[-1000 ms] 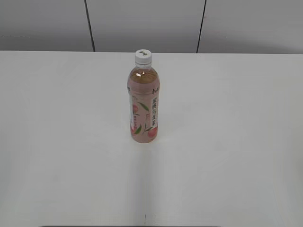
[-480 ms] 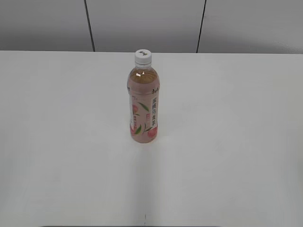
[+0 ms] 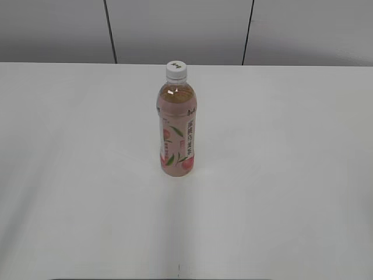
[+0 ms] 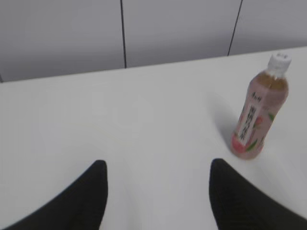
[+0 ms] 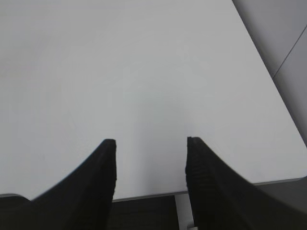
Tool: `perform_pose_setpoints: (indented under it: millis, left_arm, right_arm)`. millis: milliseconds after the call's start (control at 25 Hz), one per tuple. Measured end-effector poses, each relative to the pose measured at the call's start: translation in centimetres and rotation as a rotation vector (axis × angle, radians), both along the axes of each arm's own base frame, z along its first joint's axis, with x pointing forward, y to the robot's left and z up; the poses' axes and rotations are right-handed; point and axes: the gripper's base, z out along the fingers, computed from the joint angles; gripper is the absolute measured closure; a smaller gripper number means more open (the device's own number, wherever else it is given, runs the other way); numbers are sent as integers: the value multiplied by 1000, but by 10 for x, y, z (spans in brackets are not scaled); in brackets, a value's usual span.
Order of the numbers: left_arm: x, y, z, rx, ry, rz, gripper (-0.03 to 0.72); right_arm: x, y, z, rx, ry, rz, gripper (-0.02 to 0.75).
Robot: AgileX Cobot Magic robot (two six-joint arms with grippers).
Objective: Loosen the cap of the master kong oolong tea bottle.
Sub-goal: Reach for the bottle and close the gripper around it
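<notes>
The master kong oolong tea bottle (image 3: 176, 131) stands upright in the middle of the white table, amber tea above a pink peach label. Its white cap (image 3: 176, 69) is on top. In the left wrist view the bottle (image 4: 256, 117) stands at the right, ahead of and to the right of my left gripper (image 4: 157, 165), with its cap (image 4: 279, 61) on. The left gripper is open and empty. My right gripper (image 5: 151, 143) is open and empty over the table near its front edge; the bottle does not show in that view. Neither gripper shows in the exterior view.
The white table (image 3: 291, 175) ends at a grey panelled wall (image 3: 175, 29) behind the bottle. The right wrist view shows the table's front edge (image 5: 153, 195) and right corner with dark floor below.
</notes>
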Motion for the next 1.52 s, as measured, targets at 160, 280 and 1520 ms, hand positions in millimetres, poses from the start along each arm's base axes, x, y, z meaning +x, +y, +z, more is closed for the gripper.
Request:
perform_pose_setpoints:
  millis: [160,280,1520]
  left_arm:
    - [18,-7,17,-70,-147,-43,275]
    - [38,-11,5,-80,-149,-57,275]
    - [127,-30,-78,73,167,-212,275]
  right_arm:
    - [1,1,0,8,8,5,374]
    - [1,1,0,10,8,6,374]
    - [1,1,0,13,8,7,374]
